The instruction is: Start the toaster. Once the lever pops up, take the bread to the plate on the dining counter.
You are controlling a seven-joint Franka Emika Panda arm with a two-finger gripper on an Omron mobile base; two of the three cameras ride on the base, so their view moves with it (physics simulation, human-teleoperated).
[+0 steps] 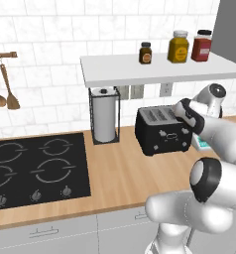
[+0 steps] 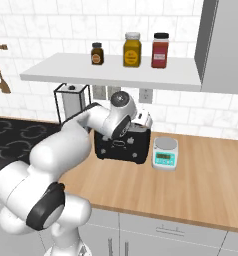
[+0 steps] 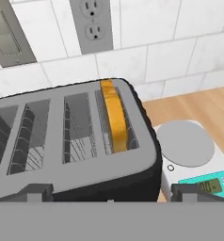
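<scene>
The black four-slot toaster (image 1: 159,131) (image 2: 122,146) stands on the wall-side wood counter. The hand view looks down on the toaster's grey top (image 3: 62,141). The bread (image 3: 115,117) sits upright in the rightmost slot, its orange-brown crust edge poking just above the rim. My gripper (image 3: 114,193) (image 1: 181,115) (image 2: 140,124) hovers open above the toaster's right end, on the near side of the bread. Its fingertips (image 3: 36,190) stand wide apart and hold nothing. The plate and the dining counter are out of view.
A kitchen scale (image 3: 189,150) (image 2: 165,151) stands just right of the toaster. A paper towel holder (image 1: 105,115) and a black cooktop (image 1: 35,168) lie to its left. A white shelf (image 1: 154,69) with three jars hangs overhead. Wall outlets (image 3: 91,23) are behind.
</scene>
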